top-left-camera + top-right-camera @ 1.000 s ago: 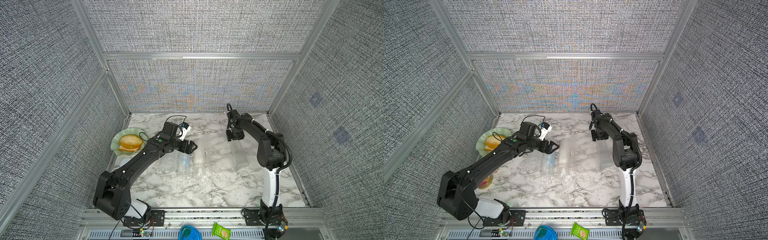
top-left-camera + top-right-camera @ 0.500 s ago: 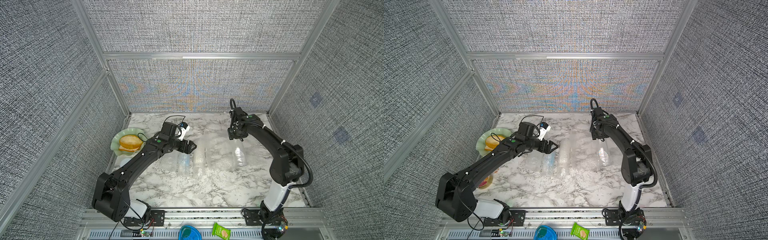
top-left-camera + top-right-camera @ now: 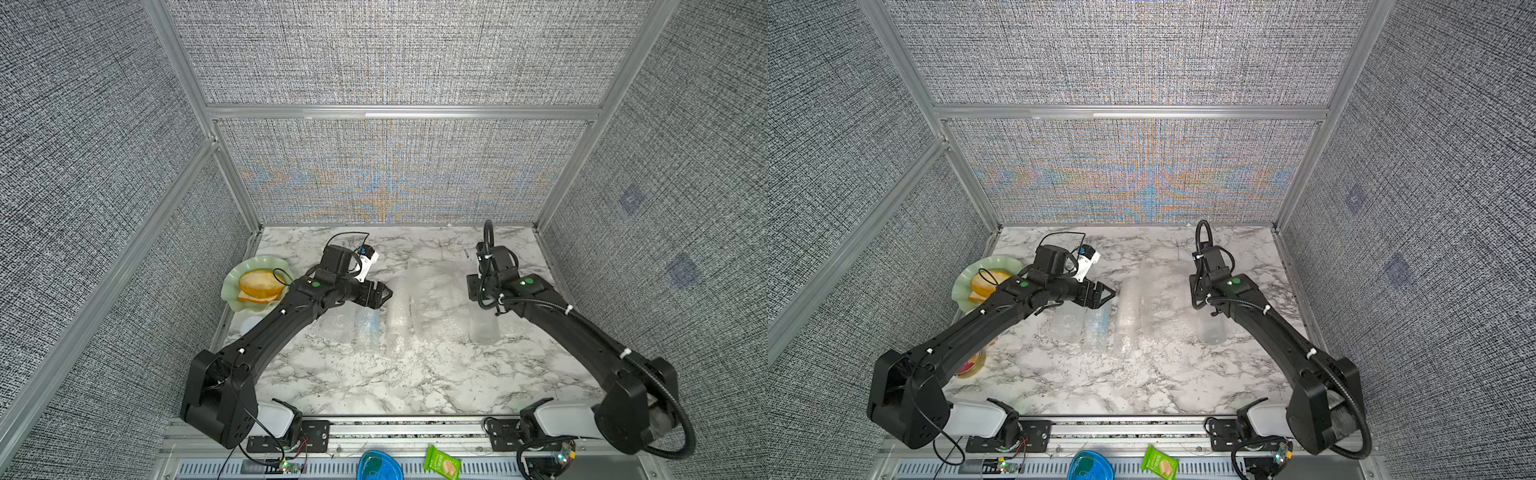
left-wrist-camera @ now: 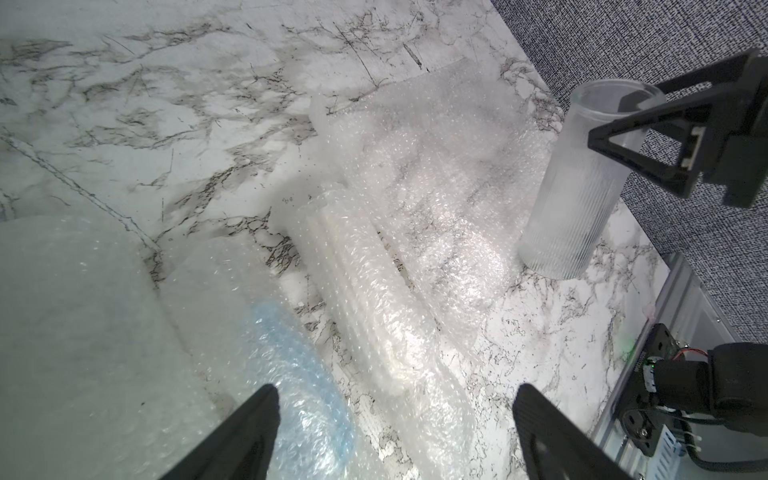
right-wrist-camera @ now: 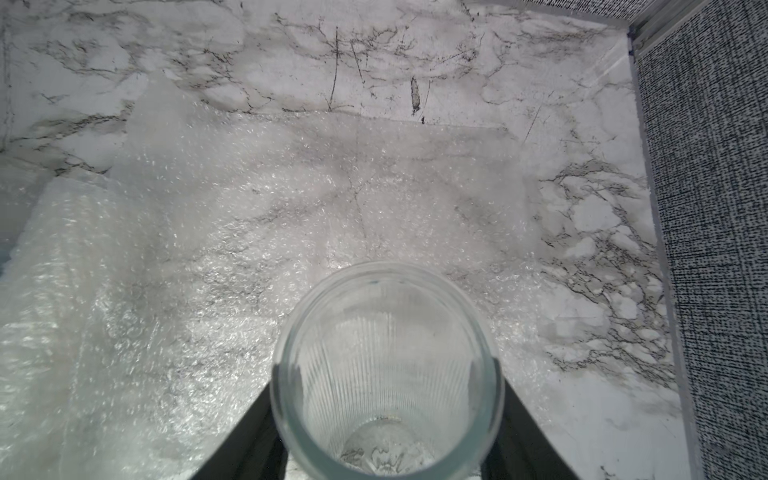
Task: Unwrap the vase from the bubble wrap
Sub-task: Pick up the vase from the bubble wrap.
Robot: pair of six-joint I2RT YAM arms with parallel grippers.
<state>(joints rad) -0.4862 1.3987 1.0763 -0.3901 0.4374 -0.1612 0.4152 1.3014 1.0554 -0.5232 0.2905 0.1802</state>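
Right arm [image 3: 582, 328] has swung out, right gripper [image 5: 386, 372] clamping the upright vase [image 4: 569, 187]; left gripper [image 4: 395, 399] wide; careless release could topple it

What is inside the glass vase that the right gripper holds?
The vase looks empty: through its mouth only ribbed walls and the clear base show. The right gripper clamps the rim from outside. What lies beneath the base is the marble tabletop.
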